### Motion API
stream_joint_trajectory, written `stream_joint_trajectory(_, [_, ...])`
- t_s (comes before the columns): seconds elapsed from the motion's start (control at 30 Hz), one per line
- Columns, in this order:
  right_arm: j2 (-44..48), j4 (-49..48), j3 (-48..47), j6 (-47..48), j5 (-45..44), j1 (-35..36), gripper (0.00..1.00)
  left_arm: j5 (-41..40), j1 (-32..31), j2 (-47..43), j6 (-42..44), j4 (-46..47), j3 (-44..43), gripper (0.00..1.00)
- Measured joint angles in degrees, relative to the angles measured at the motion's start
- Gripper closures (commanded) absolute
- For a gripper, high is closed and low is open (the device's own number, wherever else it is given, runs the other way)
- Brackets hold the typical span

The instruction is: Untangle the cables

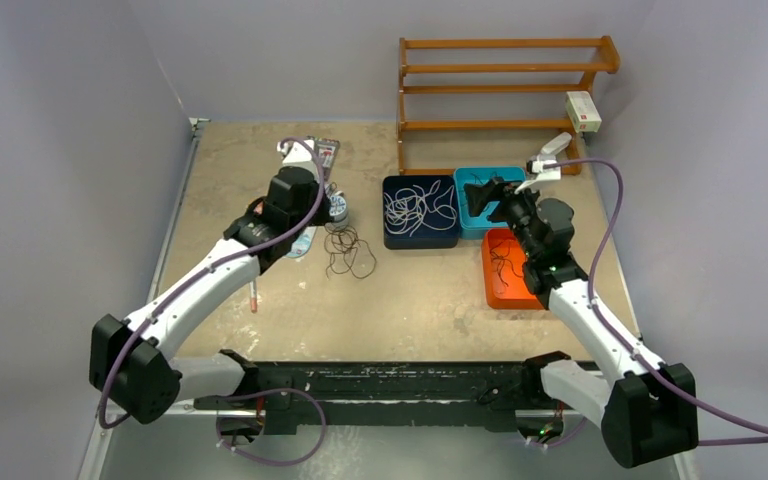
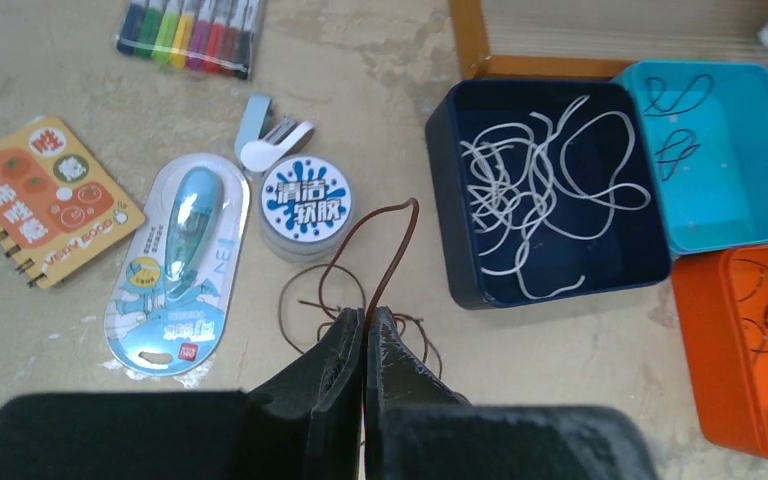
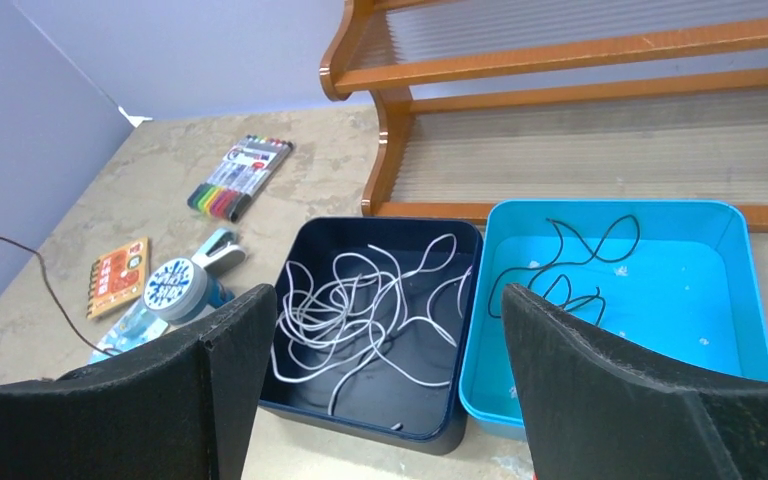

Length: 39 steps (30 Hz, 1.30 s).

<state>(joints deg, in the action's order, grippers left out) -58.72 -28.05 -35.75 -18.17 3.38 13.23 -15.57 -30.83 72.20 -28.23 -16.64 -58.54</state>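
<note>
Jaws of the left pincer (image 2: pixel 365 318) are pressed together on a brown cable (image 2: pixel 392 250), which rises from them in a loop over the desk (image 2: pixel 380 60). Just past the tips, a loose heap of brown cables (image 1: pixel 348 252) lies on the desk. Beside that heap stands a round tin (image 2: pixel 305 205) whose lid reads "清洁软胶" in blue. Against its left side lies a correction-tape blister pack (image 2: pixel 175 265), its small print too fine to read. Further left, an orange notebook (image 2: pixel 45 200) carries Chinese characters and what may be "VISION GOOD". Behind the tin are a pale blue stapler (image 2: pixel 260 125) and then a marker pack (image 2: pixel 190 30).

On the right, an orange tray (image 2: pixel 730 400) holds a few dark cables (image 2: pixel 760 300). The right pincer (image 3: pixel 385 300) stands spread wide above the two trays behind it. One is a navy tray (image 2: pixel 440 180) with tangled white cables (image 2: pixel 540 180), the other a teal tray (image 2: pixel 760 190) with thin black cables (image 2: pixel 682 125). Farthest back, a wooden rack (image 3: pixel 580 90) bears a white box (image 1: pixel 582 110) whose label is illegible.
</note>
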Motion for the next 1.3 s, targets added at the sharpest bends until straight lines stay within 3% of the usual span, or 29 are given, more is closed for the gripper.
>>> stream_joint_trajectory(0.17, [0.3,-2.7,1.2,0.4,1.1,0.0,0.14,3.0,-0.1,-3.0,3.4,-0.8,-3.5,1.0])
stream_joint_trajectory(0.57, [-2.7,-12.2,1.1,4.9,21.9,1.3,0.16,13.6,-0.3,-4.4,9.9,-0.6,-6.7,1.0])
stream_joint_trajectory(1.03, [-13.8,-21.1,-2.9,4.3,24.3,14.6,0.18,20.9,-0.5,-4.5,11.6,-0.1,-8.7,1.0])
stream_joint_trajectory(1.3, [-21.3,-24.2,-7.6,4.3,24.2,18.7,0.19,22.8,-0.8,-4.5,11.9,-0.1,-12.7,1.0])
